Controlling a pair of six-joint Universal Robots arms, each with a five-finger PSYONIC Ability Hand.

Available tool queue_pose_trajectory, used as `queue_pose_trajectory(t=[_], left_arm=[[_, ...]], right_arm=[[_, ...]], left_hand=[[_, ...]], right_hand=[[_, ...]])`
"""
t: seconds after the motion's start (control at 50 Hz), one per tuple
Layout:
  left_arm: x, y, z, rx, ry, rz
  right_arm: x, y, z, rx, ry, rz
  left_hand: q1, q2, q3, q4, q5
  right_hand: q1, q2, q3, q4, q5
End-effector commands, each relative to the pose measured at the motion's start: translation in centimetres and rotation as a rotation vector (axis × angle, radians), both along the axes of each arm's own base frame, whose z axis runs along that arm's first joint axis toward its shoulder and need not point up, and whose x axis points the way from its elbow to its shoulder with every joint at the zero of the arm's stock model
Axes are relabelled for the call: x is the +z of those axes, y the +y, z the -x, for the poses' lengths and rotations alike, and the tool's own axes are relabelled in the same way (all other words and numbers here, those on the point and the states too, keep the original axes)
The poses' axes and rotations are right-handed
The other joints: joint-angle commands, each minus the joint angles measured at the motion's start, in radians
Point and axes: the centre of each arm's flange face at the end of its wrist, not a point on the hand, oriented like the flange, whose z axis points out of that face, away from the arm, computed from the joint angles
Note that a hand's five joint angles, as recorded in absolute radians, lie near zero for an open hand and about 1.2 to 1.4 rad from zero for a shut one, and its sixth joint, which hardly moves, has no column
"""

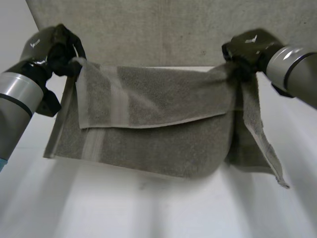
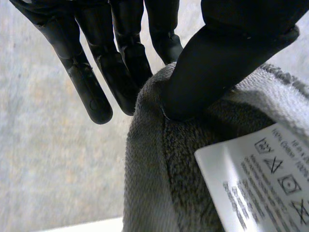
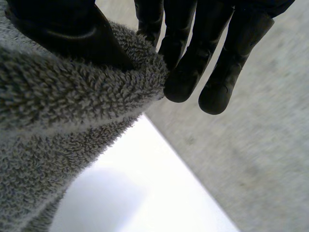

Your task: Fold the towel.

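The left hand point(image 1: 58, 48) pinches one top corner of the grey towel point(image 1: 163, 139) between thumb and fingers, and the right hand point(image 1: 247, 49) pinches the towel partway along. The towel hangs between them, sagging toward the white table point(image 1: 148, 208), with one flap doubled over. Folding looks barely begun; nothing lies flat yet.

White table point(image 1: 148, 213), grey wall point(image 1: 173, 29) beyond

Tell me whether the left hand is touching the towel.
Touching. The left wrist view shows the left hand pinching the towel, thumb pressed into its pile.
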Motion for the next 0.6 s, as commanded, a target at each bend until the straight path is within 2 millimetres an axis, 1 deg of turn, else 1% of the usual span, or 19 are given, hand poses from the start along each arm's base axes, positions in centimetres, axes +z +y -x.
queue_pose_trajectory(t=[0.02,0.04,0.08,0.1,0.12,0.14,0.16,0.18,0.2,0.22,0.24,0.26,0.28,0.3,0.32,0.4,0.42,0.46,0.6], left_arm=[[-6.1,-2.1,0.1,0.018,-0.053,-0.165],[-6.1,-2.1,0.1,0.018,-0.053,-0.165],[-9.0,-3.0,0.3,0.019,-0.073,-0.234],[-9.0,-3.0,0.3,0.019,-0.073,-0.235],[-10.4,-3.5,0.3,0.021,-0.084,-0.259],[-11.7,-3.9,0.4,0.02,-0.097,-0.275],[-11.7,-3.9,0.4,0.02,-0.097,-0.276],[-12.9,-4.4,0.3,0.026,-0.111,-0.285],[-13.9,-4.8,0.3,0.029,-0.126,-0.289],[-13.9,-4.8,0.3,0.029,-0.126,-0.289],[-14.6,-5.0,0.4,0.029,-0.143,-0.287],[-14.6,-5.0,0.4,0.028,-0.143,-0.287],[-14.9,-5.1,0.3,0.033,-0.161,-0.284],[-14.8,-5.3,0.2,0.038,-0.18,-0.273],[-14.8,-5.3,0.2,0.039,-0.18,-0.273],[-13.7,-5.2,-0.1,0.05,-0.226,-0.227],[-13.7,-5.2,-0.1,0.051,-0.226,-0.227],[-12.1,-4.9,-0.2,0.054,-0.228,-0.185],[-10.8,-3.3,-0.4,0.045,-0.228,-0.16]], right_arm=[[-6.8,-2.6,-1.0,0.007,0.061,-0.139],[-6.8,-2.6,-1.0,0.007,0.061,-0.139],[-9.7,-3.4,-1.2,0.014,0.107,-0.182],[-9.7,-3.4,-1.2,0.014,0.107,-0.182],[-10.8,-3.7,-1.3,0.016,0.128,-0.194],[-11.9,-4.1,-1.3,0.016,0.15,-0.203],[-11.9,-4.1,-1.3,0.016,0.151,-0.203],[-12.6,-4.4,-1.4,0.013,0.159,-0.212],[-13.0,-4.6,-1.4,0.011,0.158,-0.215],[-13.0,-4.6,-1.4,0.011,0.158,-0.215],[-13.0,-4.8,-1.5,0.008,0.153,-0.215],[-13.0,-4.8,-1.5,0.008,0.153,-0.215],[-12.8,-4.9,-1.4,0.005,0.149,-0.211],[-12.4,-4.8,-1.4,0.003,0.141,-0.207],[-12.4,-4.8,-1.4,0.003,0.141,-0.207],[-9.8,-4.3,-0.9,-0.021,0.076,-0.191],[-9.8,-4.3,-0.9,-0.021,0.075,-0.191],[-8.9,-3.5,-0.6,-0.036,0.03,-0.212],[-7.6,-1.7,1.0,-0.075,-0.026,-0.231]], left_hand=[[0.2,0.179,0.18,0.179,0.189],[0.2,0.179,0.18,0.179,0.189],[0.2,0.179,0.18,0.179,0.189],[0.2,0.179,0.18,0.179,0.189],[0.2,0.179,0.18,0.179,0.189],[0.2,0.179,0.18,0.179,0.189],[0.2,0.179,0.18,0.179,0.189],[0.2,0.179,0.18,0.179,0.189],[0.2,0.179,0.18,0.179,0.189],[0.2,0.179,0.18,0.179,0.189],[-0.154,-0.175,-0.174,-0.175,-0.165],[-0.158,-0.179,-0.178,-0.179,-0.169],[-0.524,-0.545,-0.544,-0.545,-0.535],[-0.699,-0.72,-0.719,-0.72,-0.71],[-0.701,-0.722,-0.721,-0.722,-0.712],[-0.941,-0.962,-0.961,-0.962,-0.952],[-0.942,-0.963,-0.962,-0.963,-0.952],[-0.962,-0.983,-0.982,-0.983,-0.973],[-0.957,-0.978,-0.976,-0.978,-0.967]], right_hand=[[0.064,0.065,0.05,0.054,0.063],[0.064,0.065,0.05,0.054,0.063],[0.054,0.055,0.039,0.043,0.053],[0.054,0.054,0.039,0.043,0.053],[-0.246,-0.245,-0.26,-0.256,-0.247],[-0.694,-0.693,-0.708,-0.704,-0.695],[-0.698,-0.697,-0.712,-0.708,-0.699],[-1.128,-1.127,-1.143,-1.138,-1.129],[-1.158,-1.157,-1.172,-1.168,-1.159],[-1.158,-1.157,-1.172,-1.168,-1.159],[-1.158,-1.157,-1.172,-1.168,-1.159],[-1.158,-1.157,-1.172,-1.168,-1.159],[-1.158,-1.157,-1.172,-1.168,-1.159],[-1.158,-1.157,-1.172,-1.168,-1.159],[-1.158,-1.157,-1.172,-1.168,-1.159],[-1.158,-1.157,-1.172,-1.168,-1.159],[-1.158,-1.157,-1.172,-1.168,-1.159],[-1.158,-1.157,-1.172,-1.168,-1.159],[-1.158,-1.157,-1.172,-1.168,-1.159]])
